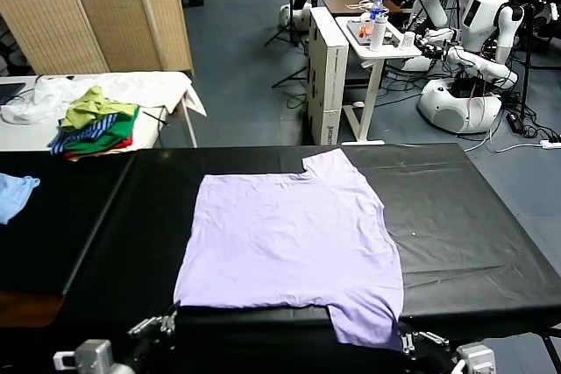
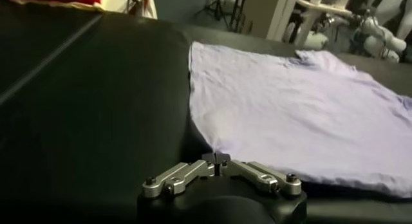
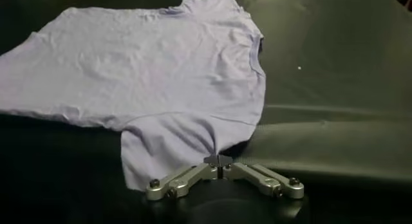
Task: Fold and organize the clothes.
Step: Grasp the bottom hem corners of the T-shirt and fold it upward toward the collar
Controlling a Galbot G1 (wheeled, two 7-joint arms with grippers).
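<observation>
The thin pale lilac T-shirt (image 1: pixel 289 247) lay flat on the black desk (image 1: pixel 456 216), its long way running from 9 to 3 o'clock. The left gripper (image 2: pixel 217 162) pinched its near corner at 7 o'clock. The right gripper (image 3: pixel 219 162) pinched the near sleeve at 5 o'clock. Both had their fingers together on cloth.

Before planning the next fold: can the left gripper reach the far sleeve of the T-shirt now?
Probably yes. The left gripper, shut at the near edge, has only flat T-shirt between it and the far sleeve; reach length is uncertain.

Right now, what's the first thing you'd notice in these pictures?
A big pale lilac T-shirt lies spread flat in the middle of the black table. At its near edge, the left gripper and right gripper each pinch the shirt with shut jaws. A colourful garment pile sits far left.
</observation>
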